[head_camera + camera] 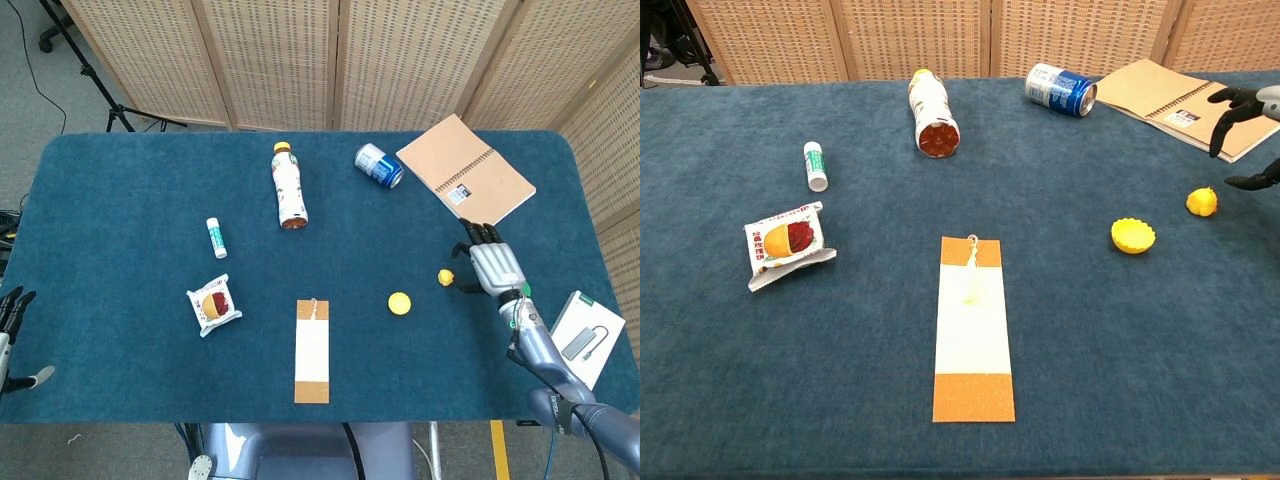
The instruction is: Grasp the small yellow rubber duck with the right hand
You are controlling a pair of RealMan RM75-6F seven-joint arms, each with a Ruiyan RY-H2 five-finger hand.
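The small yellow rubber duck (446,277) (1201,202) sits on the blue table right of centre. My right hand (490,265) (1248,135) hovers just right of the duck, fingers spread, holding nothing; only its dark fingertips show at the chest view's right edge. My left hand (12,325) hangs off the table's left edge with its fingers apart and nothing in it.
A yellow cap (400,303) lies left of the duck. A spiral notebook (466,173) and a blue can (379,165) lie behind. A bottle (289,187), a glue stick (215,237), a snack packet (214,304) and a bookmark (312,350) lie further left. A white box (585,337) is at the right edge.
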